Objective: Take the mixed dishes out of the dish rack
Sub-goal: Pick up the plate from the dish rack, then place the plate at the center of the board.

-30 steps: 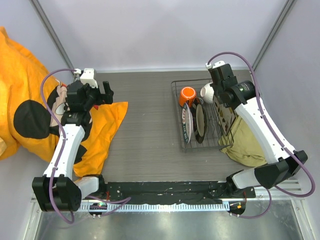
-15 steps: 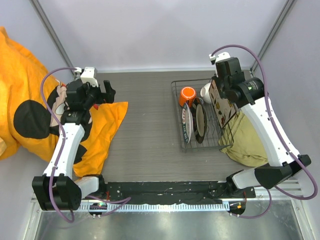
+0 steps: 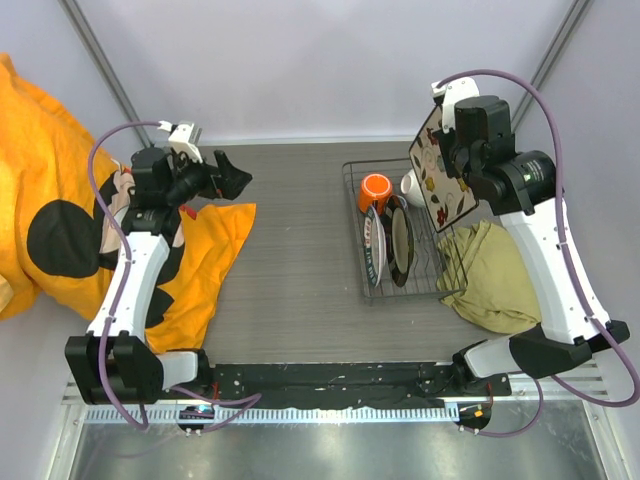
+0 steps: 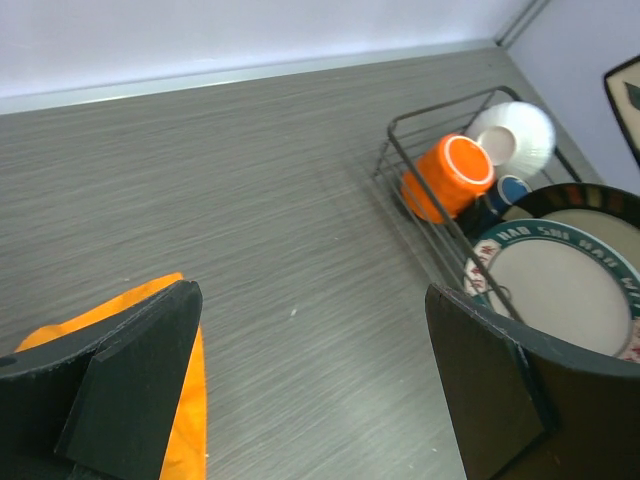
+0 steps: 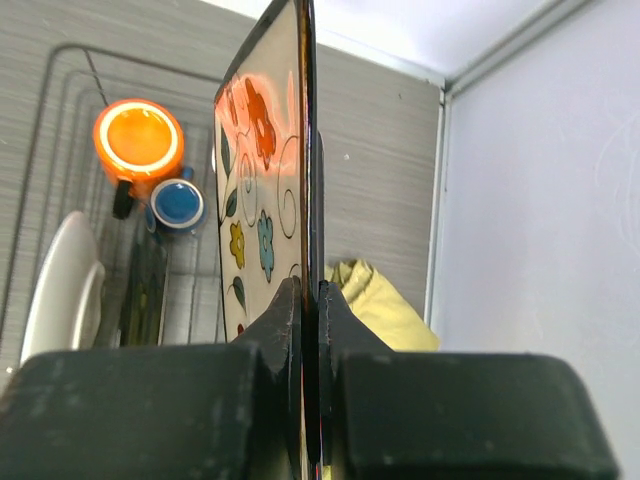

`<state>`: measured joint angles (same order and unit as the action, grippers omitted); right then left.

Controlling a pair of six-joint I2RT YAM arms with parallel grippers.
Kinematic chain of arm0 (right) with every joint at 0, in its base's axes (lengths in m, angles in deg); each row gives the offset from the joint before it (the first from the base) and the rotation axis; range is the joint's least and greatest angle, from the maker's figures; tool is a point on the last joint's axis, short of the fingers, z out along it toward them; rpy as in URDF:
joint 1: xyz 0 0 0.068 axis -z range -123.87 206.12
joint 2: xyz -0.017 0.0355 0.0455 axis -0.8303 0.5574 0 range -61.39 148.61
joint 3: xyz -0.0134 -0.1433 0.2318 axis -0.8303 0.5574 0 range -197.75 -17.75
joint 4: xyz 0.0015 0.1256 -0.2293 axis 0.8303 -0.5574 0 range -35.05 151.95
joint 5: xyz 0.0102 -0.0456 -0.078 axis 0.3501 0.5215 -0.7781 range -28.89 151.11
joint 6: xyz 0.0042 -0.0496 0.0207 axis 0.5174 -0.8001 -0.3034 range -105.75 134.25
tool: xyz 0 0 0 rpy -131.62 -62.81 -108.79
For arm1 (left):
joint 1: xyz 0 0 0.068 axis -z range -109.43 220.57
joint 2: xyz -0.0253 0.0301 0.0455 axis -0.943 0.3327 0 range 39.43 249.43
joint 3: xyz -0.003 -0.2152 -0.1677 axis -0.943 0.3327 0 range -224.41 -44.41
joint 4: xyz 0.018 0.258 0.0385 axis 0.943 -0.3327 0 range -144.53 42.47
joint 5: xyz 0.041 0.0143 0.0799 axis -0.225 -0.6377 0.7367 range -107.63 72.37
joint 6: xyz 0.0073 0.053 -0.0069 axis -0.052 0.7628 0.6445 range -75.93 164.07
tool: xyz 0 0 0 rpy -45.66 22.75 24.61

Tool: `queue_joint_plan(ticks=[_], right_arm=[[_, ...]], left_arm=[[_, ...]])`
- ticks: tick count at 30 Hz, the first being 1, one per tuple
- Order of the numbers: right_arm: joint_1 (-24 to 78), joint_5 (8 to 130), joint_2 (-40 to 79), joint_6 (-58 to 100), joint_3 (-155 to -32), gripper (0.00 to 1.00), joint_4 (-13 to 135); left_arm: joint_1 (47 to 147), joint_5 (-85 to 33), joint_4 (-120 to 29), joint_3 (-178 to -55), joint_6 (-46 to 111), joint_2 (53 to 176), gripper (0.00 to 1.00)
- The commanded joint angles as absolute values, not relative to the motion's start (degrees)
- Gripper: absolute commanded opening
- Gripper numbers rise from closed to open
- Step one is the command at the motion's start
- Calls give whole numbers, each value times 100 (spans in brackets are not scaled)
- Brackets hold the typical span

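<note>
My right gripper [image 3: 455,142] is shut on the top edge of the square cream plate [image 3: 440,178] with flower swirls and holds it upright in the air above the right end of the dish rack [image 3: 352,215]. In the right wrist view the plate [image 5: 262,200] stands edge-on between my fingers. The orange mug [image 3: 375,189], white bowl [image 3: 413,185] and round dark-rimmed plate [image 3: 400,243] sit in the rack. The small dark-blue cup [image 5: 178,203] lies beside the mug [image 5: 138,140]. My left gripper [image 3: 226,180] is open and empty at the far left, over the orange cloth's edge.
An olive cloth [image 3: 492,280] lies bunched right of the rack. A big orange cloth [image 3: 200,265] covers the left side. A second plate with a patterned rim [image 3: 373,250] stands in the rack's left slots. Walls close in behind and on both sides.
My right gripper has lifted the square plate up out of the rack. My left gripper has turned and reached slightly rightwards.
</note>
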<state>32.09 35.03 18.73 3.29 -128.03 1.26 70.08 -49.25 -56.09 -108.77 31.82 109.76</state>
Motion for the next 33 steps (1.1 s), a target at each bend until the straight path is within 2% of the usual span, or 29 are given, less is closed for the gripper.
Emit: queue_joint_plan(ticks=[1,11,19,28,33], right_arm=[[3195,3668,1552,142,-13394,1,1474],[3195,4195,1815,185,-13974,1,2099],[3195,5354,2009,677,-14432,1,2178],[3195,7077,2018,1389,-13941,1,2213],[3187,7789,2044,1399,-13519,1,2161]], left_arm=[[7004,-5542,-5342,-11252,2861,11115,100],[7206,-5718,-5201,-11393,2588,11308,99],[7452,-6315,-5166,-11674,2465,11493,100],[7734,-6790,-5113,-12166,2851,11519,100],[7813,-7350,-5552,-12640,3753,11554,100]])
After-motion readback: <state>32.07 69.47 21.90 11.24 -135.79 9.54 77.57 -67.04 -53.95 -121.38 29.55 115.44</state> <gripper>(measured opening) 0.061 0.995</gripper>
